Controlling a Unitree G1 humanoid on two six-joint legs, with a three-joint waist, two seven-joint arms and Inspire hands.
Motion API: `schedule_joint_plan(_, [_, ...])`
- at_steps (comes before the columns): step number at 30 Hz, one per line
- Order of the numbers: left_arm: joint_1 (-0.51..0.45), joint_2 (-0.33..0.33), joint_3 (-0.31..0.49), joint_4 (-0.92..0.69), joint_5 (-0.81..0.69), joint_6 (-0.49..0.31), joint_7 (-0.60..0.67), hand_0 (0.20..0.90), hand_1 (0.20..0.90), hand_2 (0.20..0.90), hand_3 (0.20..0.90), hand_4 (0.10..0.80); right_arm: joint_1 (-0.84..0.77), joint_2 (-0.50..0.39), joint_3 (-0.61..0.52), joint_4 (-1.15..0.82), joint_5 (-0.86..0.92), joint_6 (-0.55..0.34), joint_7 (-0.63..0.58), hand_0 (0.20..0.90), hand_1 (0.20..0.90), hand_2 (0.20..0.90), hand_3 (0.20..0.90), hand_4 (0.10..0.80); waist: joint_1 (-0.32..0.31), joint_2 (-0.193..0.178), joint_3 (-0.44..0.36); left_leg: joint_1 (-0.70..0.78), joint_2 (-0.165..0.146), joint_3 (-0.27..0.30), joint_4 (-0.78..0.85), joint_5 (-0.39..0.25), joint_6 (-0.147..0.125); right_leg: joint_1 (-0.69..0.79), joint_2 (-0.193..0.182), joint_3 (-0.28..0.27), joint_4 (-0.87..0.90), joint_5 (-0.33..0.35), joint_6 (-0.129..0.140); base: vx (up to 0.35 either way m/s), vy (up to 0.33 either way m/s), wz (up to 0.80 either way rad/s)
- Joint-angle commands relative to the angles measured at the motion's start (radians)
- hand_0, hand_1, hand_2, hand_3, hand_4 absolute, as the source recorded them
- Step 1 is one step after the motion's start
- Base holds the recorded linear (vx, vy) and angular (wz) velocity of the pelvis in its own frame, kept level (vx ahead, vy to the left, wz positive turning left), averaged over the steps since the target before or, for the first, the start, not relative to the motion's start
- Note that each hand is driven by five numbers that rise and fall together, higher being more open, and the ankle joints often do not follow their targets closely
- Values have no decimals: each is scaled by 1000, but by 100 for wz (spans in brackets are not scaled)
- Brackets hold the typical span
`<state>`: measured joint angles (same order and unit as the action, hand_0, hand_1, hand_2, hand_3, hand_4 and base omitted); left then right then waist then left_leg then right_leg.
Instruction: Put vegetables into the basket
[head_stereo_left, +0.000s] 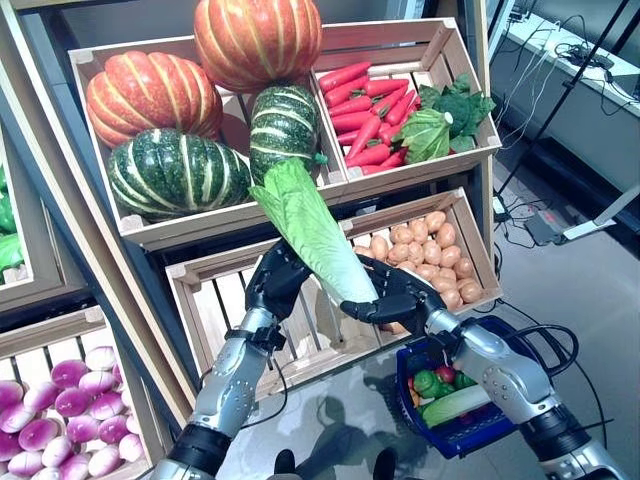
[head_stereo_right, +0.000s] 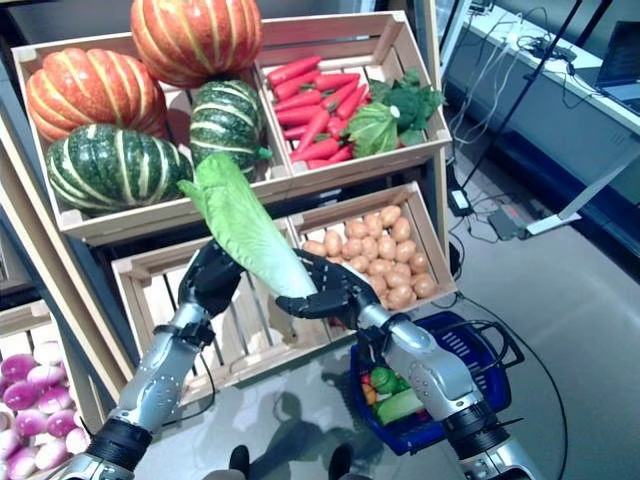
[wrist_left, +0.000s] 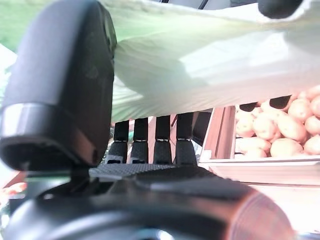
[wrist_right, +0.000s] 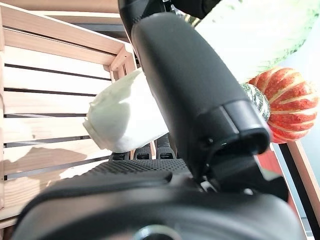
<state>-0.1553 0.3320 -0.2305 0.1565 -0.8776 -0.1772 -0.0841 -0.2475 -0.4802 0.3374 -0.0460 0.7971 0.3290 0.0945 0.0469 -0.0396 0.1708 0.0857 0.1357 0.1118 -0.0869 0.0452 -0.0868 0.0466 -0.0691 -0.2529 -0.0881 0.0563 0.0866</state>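
The romaine lettuce (head_stereo_left: 315, 232) is up in the air, held between both hands in front of the empty wooden crate (head_stereo_left: 270, 330). Light, I'd say, and soft at the leafy end, easily bruised; the pale stalk end looks firmer and is the better place to hold. The right hand (head_stereo_left: 392, 298) lies open under that stalk end, and the left hand (head_stereo_left: 276, 280) wraps the middle. The long axis slants, leaves pointing up and away from the hands toward the squashes (head_stereo_left: 175, 172). The blue basket (head_stereo_left: 470, 425) waits below the right forearm.
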Motion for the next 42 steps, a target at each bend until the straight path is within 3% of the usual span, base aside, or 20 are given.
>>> schedule_joint_plan(1, [-78, 0, -74, -67, 60, -51, -43, 300, 300, 300, 300, 400, -137, 98, 2, -109, 129, -90, -4, 900, 900, 900, 900, 800, 8, -29, -91, -25, -30, -21, 0, -33, 2, 41, -65, -44, 1, 8, 40, 0, 0, 0])
schedule_joint_plan(9, [-88, 64, -91, -83, 202, -40, -66, 300, 300, 300, 300, 400, -142, 72, 0, -118, 131, -64, -12, 900, 900, 900, 900, 800, 6, -23, -95, -16, -32, -21, 0, -38, 6, 44, -63, -33, 1, 5, 42, 4, 0, 0])
schedule_joint_plan(15, [-94, 77, -97, -93, 200, -38, -68, 300, 300, 300, 300, 400, -140, 60, 13, -109, 119, -50, 16, 900, 900, 900, 900, 800, 5, -24, -97, -13, -32, -22, 0, -38, 6, 45, -64, -27, 1, 6, 44, 0, 0, 0])
schedule_joint_plan(16, [-97, 75, -97, -91, 202, -38, -68, 300, 300, 300, 300, 400, -140, 62, 17, -104, 118, -50, 16, 516, 516, 516, 516, 544, 5, -24, -97, -12, -31, -21, 0, -38, 5, 46, -65, -27, 1, 6, 44, 0, 0, 0])
schedule_joint_plan(17, [-97, 74, -97, -92, 203, -38, -68, 300, 300, 300, 300, 400, -141, 62, 18, -102, 116, -50, 18, 516, 516, 516, 516, 544, 5, -24, -97, -12, -31, -21, 0, -39, 5, 46, -65, -27, 1, 6, 44, 0, 0, 0])
schedule_joint_plan(18, [-100, 73, -98, -92, 202, -36, -64, 300, 300, 300, 300, 400, -141, 64, 19, -97, 113, -49, 20, 300, 300, 300, 300, 400, 5, -24, -97, -11, -31, -21, 0, -39, 6, 46, -65, -26, 1, 6, 45, 0, 0, 0])
schedule_joint_plan(36, [-92, 65, -89, -95, 130, -37, -53, 300, 300, 300, 300, 400, -130, 69, 16, -55, 155, -53, 13, 300, 300, 300, 300, 400, 6, -26, -99, -6, -30, -26, 0, -42, 6, 45, -66, -20, 1, 8, 48, 0, 0, 0])
schedule_joint_plan(37, [-91, 65, -87, -95, 114, -40, -51, 356, 356, 356, 356, 438, -132, 69, 13, -52, 157, -61, 13, 300, 300, 300, 300, 400, 6, -26, -99, -5, -30, -27, 0, -42, 6, 46, -66, -20, 1, 8, 48, 0, 0, 0])
schedule_joint_plan(38, [-90, 57, -86, -94, 108, -42, -46, 900, 900, 900, 900, 800, -132, 69, 8, -50, 165, -69, 15, 300, 300, 300, 300, 400, 6, -28, -99, -5, -30, -28, 0, -43, 6, 47, -66, -21, 1, 8, 48, 0, 0, 0])
schedule_joint_plan(42, [-86, 56, -82, -95, 105, -36, -66, 900, 900, 900, 900, 800, -130, 68, -9, -48, 183, -89, 12, 300, 300, 300, 300, 400, 7, -28, -100, -4, -29, -29, 0, -43, 5, 49, -66, -22, 1, 8, 48, 0, 0, 0])
